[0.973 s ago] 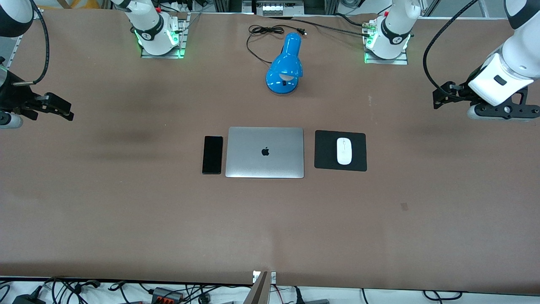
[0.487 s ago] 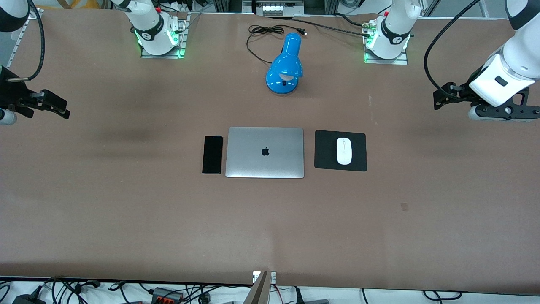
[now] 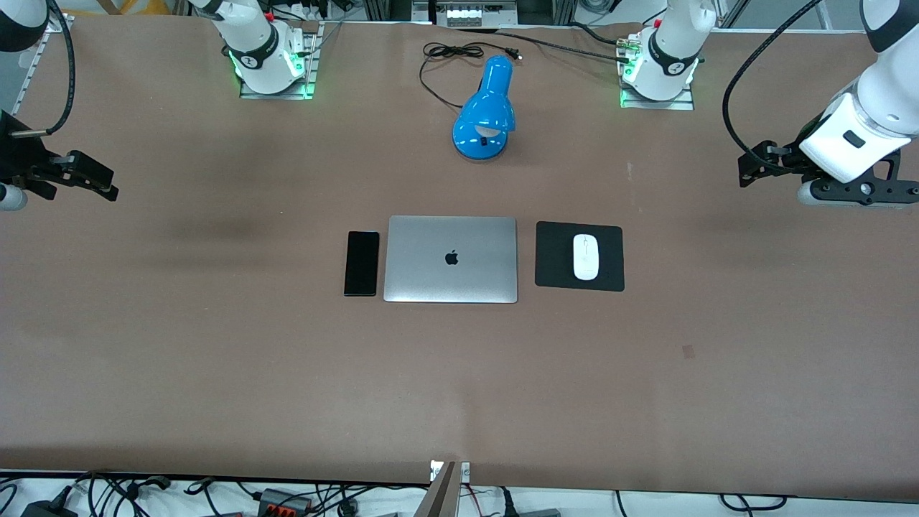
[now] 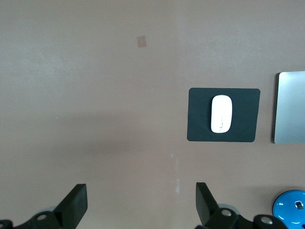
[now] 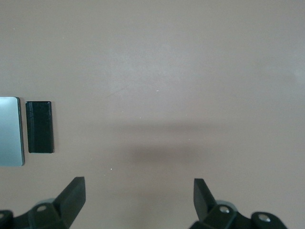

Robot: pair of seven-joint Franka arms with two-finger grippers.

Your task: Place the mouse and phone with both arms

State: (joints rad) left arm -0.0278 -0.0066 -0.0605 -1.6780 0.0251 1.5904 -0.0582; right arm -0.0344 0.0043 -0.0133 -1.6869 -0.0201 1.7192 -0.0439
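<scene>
Mouse (image 3: 586,257) sits on the black pad (image 3: 556,256), phone (image 3: 361,263) lies flat just beside the closed laptop (image 3: 451,259) on the desk (image 3: 215,359). Left pincer (image 3: 750,166) hangs released over the desk's left-arm end; right pincer (image 3: 100,181) hangs released over the right-arm end, both empty.

Laptop (image 4: 290,107): cut by the edge in both wrist views.
Lamp (image 4: 289,202): only part shows in left wrist view.
Right arm (image 3: 18,154): largely out of frame in front view.
Left arm (image 3: 872,93): upper part cropped.
</scene>
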